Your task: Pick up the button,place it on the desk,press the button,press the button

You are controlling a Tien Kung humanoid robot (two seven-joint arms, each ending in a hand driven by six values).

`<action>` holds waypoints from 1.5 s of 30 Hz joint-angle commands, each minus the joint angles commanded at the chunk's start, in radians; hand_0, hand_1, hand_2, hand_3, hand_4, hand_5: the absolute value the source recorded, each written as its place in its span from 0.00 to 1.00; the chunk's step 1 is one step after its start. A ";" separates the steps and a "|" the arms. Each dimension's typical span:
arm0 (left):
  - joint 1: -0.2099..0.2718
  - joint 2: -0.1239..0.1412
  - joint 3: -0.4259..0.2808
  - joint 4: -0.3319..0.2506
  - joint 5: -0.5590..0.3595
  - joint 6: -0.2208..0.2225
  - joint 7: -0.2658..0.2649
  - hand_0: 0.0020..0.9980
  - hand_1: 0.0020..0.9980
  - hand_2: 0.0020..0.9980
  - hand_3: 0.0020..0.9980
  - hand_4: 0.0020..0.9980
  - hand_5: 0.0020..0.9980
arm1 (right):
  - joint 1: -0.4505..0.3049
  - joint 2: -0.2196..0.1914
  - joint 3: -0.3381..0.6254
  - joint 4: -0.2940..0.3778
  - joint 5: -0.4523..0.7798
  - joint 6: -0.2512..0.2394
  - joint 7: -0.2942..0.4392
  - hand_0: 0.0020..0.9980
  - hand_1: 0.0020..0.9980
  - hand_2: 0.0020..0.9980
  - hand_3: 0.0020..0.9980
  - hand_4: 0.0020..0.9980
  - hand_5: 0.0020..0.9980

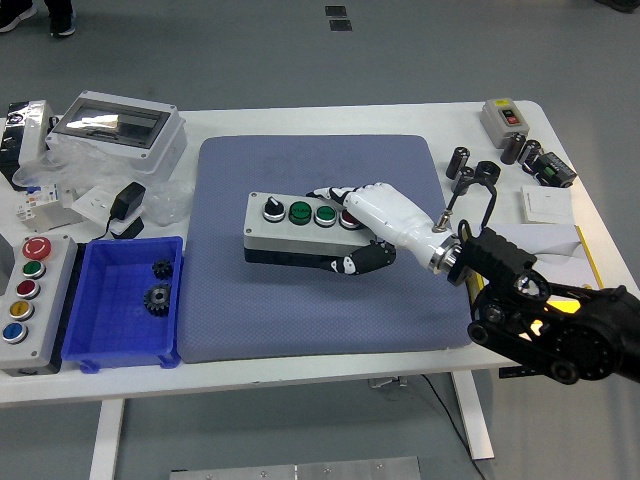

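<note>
A grey button box [285,232] with a black selector, two green buttons and a red button lies lengthwise on the blue mat [300,310], near its middle. My right hand [342,230] is white and comes in from the lower right. It is shut on the box's right end, with its fingers [330,193] over the top by the red button and its thumb under the front edge. I cannot tell whether the box rests on the mat or hangs just above it. The left arm is not in view.
A blue bin [100,335] with two gears sits left of the mat, beside a five-button station [25,300]. A grey enclosure [115,125] and a black adapter [127,203] are at back left. A yellow-white carton [560,245], capacitors [460,160] and a small switch box [503,118] lie at right.
</note>
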State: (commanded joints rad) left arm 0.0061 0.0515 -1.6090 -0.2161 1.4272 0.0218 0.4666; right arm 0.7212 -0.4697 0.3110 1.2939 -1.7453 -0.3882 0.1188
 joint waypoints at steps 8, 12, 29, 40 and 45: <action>-0.001 -0.003 -0.009 0.000 0.016 -0.002 -0.001 0.73 0.66 0.66 0.75 0.73 0.36 | -0.059 -0.010 0.011 -0.051 -0.102 0.026 -0.060 0.11 0.29 0.34 0.23 0.00 0.00; 0.001 -0.004 -0.010 -0.001 0.016 -0.001 0.001 0.73 0.66 0.66 0.75 0.73 0.36 | -0.069 -0.004 0.016 -0.057 -0.111 0.037 -0.080 0.15 0.30 0.35 0.24 0.00 0.00; -0.001 -0.002 -0.010 -0.001 0.015 -0.003 0.000 0.73 0.66 0.66 0.74 0.72 0.36 | -0.061 -0.005 -0.012 -0.062 -0.090 0.047 -0.097 0.88 0.83 0.83 0.86 0.17 0.05; 0.000 -0.001 -0.009 -0.002 0.012 -0.004 0.001 0.73 0.66 0.65 0.74 0.72 0.36 | -0.054 -0.022 -0.024 -0.044 -0.007 0.075 -0.098 0.93 0.88 0.87 0.92 0.22 0.03; 0.000 -0.001 -0.009 -0.002 0.012 -0.006 0.001 0.73 0.66 0.65 0.74 0.72 0.36 | -0.050 -0.030 -0.027 -0.039 0.027 0.089 -0.097 0.94 0.88 0.88 0.93 0.24 0.03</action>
State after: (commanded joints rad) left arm 0.0058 0.0509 -1.6175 -0.2181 1.4393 0.0157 0.4677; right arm 0.6715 -0.4994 0.2836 1.2546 -1.7181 -0.2989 0.0221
